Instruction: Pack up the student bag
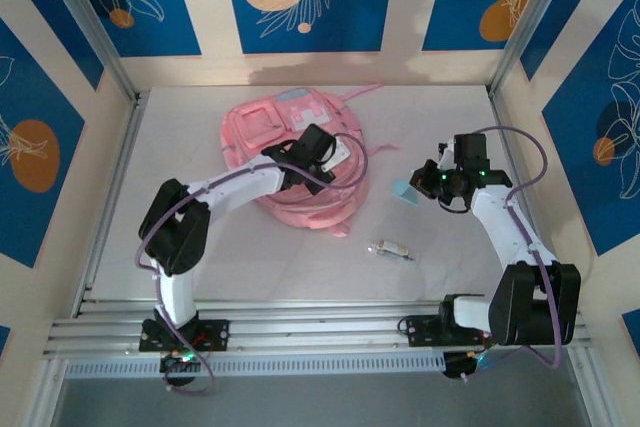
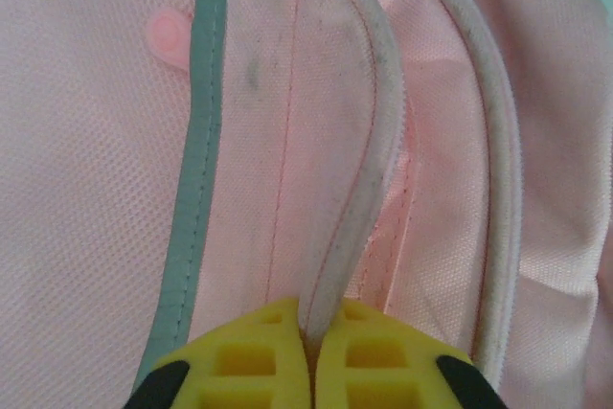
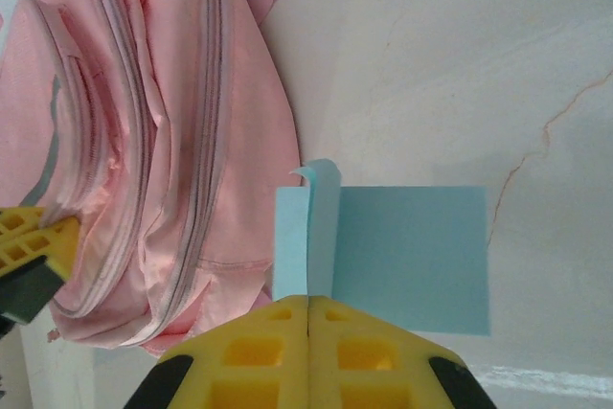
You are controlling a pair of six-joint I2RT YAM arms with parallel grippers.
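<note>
Pinching a piped seam (image 2: 369,179) of the soft pink student bag (image 1: 240,147), which lies mid-bench (image 1: 300,272), the left fingers (image 2: 254,356) are clamped shut on it. The right fingers (image 3: 259,352) are closed on a blue paper sheet (image 3: 412,256) nearby. Limp fabric likely sags, so the stiffer piping suits gripping.

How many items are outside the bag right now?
2. A light blue paper pad, pinched in the right gripper, right of the student bag; a small white object on the table nearer the arm bases. Others may be hidden under the bag.
</note>
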